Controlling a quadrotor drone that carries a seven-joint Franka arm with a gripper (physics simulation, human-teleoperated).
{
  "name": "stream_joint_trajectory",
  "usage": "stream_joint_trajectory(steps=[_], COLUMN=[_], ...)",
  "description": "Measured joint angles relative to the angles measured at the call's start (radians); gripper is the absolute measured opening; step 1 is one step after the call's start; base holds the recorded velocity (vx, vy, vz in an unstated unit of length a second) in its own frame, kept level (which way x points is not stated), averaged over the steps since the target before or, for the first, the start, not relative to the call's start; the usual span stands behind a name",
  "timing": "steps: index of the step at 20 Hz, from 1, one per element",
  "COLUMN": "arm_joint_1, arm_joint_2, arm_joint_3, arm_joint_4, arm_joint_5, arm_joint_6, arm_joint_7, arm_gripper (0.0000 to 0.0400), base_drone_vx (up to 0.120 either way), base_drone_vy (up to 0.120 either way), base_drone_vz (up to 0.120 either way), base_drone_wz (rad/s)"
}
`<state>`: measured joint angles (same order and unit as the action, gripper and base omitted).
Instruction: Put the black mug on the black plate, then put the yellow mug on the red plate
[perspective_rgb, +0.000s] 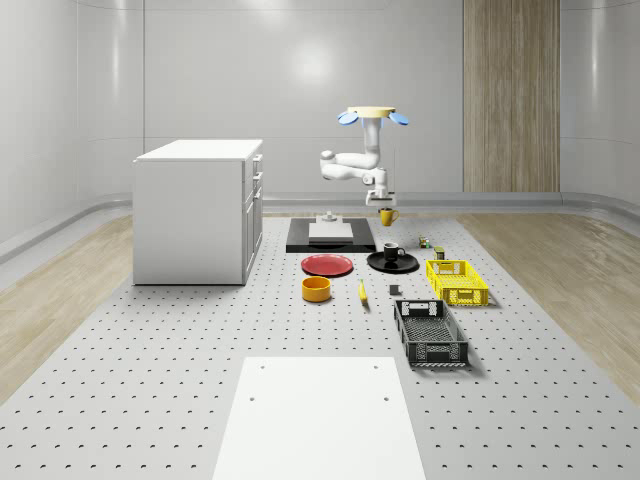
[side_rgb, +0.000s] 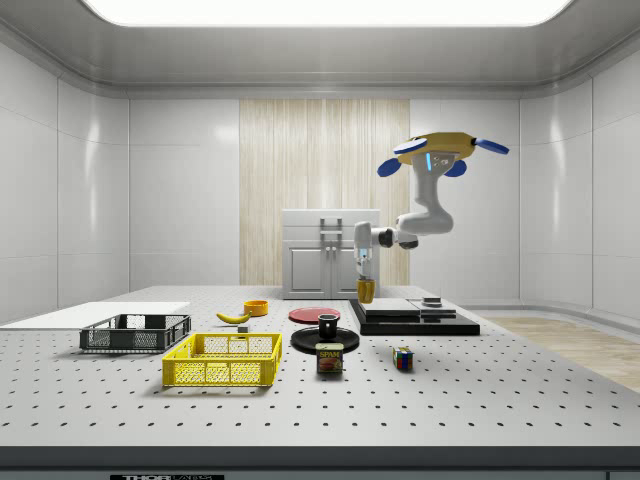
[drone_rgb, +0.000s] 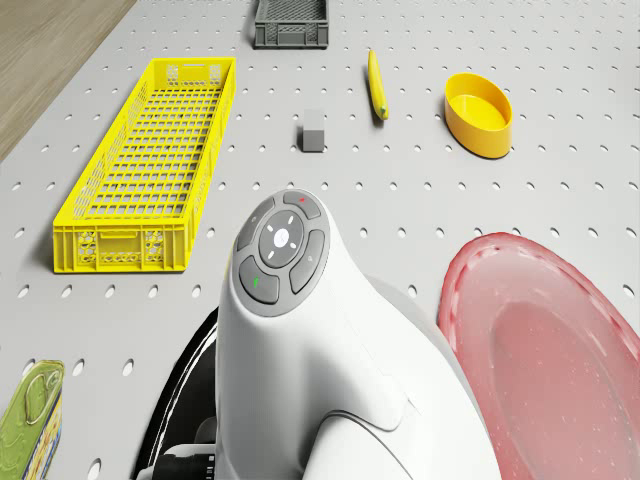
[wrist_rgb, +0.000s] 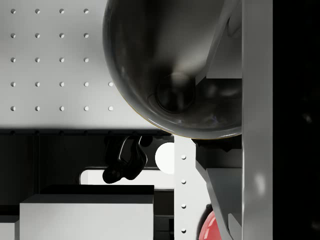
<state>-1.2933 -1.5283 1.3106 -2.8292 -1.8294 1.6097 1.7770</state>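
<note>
While the drone (perspective_rgb: 372, 114) hovers in the air above the far part of the worktop (perspective_rgb: 200, 340), its white arm (perspective_rgb: 352, 165) hangs down and the hand (perspective_rgb: 384, 203) is clenched on the yellow mug (perspective_rgb: 388, 216), which hangs free in the air, above and a little behind the black plate (perspective_rgb: 393, 263). The worktop is a wide, pale grey board with regular rows of small holes, and it stands in a room with smooth light wall panels, one strip of wood panelling and a wooden floor around it. The yellow mug is small and round with a handle on its side; in the wrist view its inside (wrist_rgb: 172, 70) looks dark and glossy. The black mug (perspective_rgb: 391, 252) stands upright on the black plate, which is flat, round and shiny. Just beside the black plate, toward the white cabinet (perspective_rgb: 198, 210), lies the red plate (perspective_rgb: 327, 265), round, with a raised rim and a smooth shine. Behind the black plate there is a black slab (perspective_rgb: 330, 236) with a white block on it. In front of the black plate lie a yellow mesh crate (perspective_rgb: 457, 281) and a dark mesh crate (perspective_rgb: 430, 333), both long and made of plastic grid. Near the red plate stand a round yellow bowl (perspective_rgb: 316, 289) and a banana (perspective_rgb: 362, 292).
</note>
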Motion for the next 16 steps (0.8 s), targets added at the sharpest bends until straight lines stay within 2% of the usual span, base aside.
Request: stream_joint_trajectory(steps=[16], arm_joint_1=[-0.001], arm_joint_2=[-0.004], arm_joint_3=[0.000], arm_joint_4=[0.000], arm_joint_5=[0.002], arm_joint_6=[0.004], arm_joint_7=[0.001], arm_gripper=[0.0110], base_drone_vx=[0.120], base_drone_vy=[-0.120], base_drone_vz=[0.000], base_drone_wz=[0.000])
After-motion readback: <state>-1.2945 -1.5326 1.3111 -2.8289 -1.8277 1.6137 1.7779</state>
